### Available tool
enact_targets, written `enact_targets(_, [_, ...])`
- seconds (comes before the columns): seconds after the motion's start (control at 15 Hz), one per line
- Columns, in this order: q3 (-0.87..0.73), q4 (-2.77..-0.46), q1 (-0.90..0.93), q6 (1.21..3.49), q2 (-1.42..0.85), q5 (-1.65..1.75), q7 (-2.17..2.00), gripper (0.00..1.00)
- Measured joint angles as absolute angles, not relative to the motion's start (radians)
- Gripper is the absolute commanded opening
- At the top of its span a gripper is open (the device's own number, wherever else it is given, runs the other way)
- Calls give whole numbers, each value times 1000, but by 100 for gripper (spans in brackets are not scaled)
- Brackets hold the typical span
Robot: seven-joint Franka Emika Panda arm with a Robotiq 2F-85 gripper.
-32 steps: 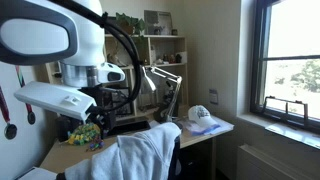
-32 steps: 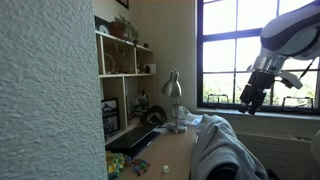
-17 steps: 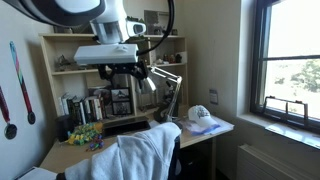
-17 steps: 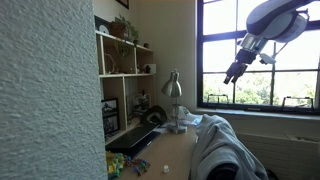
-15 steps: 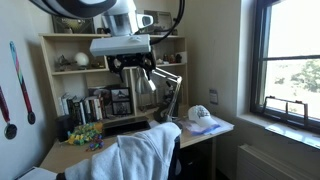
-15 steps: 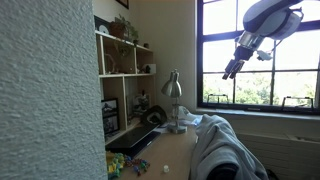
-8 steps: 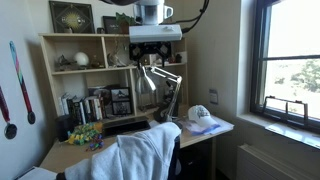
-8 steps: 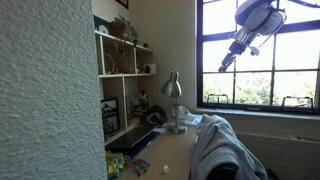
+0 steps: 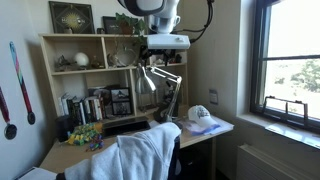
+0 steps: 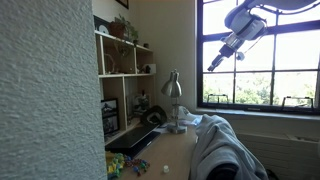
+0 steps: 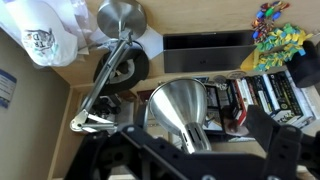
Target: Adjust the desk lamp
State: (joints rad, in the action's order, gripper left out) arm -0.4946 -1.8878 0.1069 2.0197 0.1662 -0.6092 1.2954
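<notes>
Gripper (image 9: 160, 61) hovered high, jaws spread wide, desk lamp (image 9: 157, 82) stood below it, untouched, its shade framed between the jaws in wrist view.

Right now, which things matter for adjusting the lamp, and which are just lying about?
For the job: desk lamp, gripper.
Lying about: white cap, white garment, colourful toy, shelf books.

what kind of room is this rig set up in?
Likely a dorm room or home study: a light wooden desk with a shelf hutch holding books, a silver-grey metal desk lamp with spring arms on it, a white garment draped in front, and a large dark-framed window.
</notes>
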Motion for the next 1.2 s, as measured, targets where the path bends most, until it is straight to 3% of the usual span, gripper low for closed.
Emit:
enact_targets(0.53, [-300,-1706,-59,1975,-58,-754,1374,100])
enact_targets(1.2, [-119,-1441,-141,1975,-273,-762,1372,100])
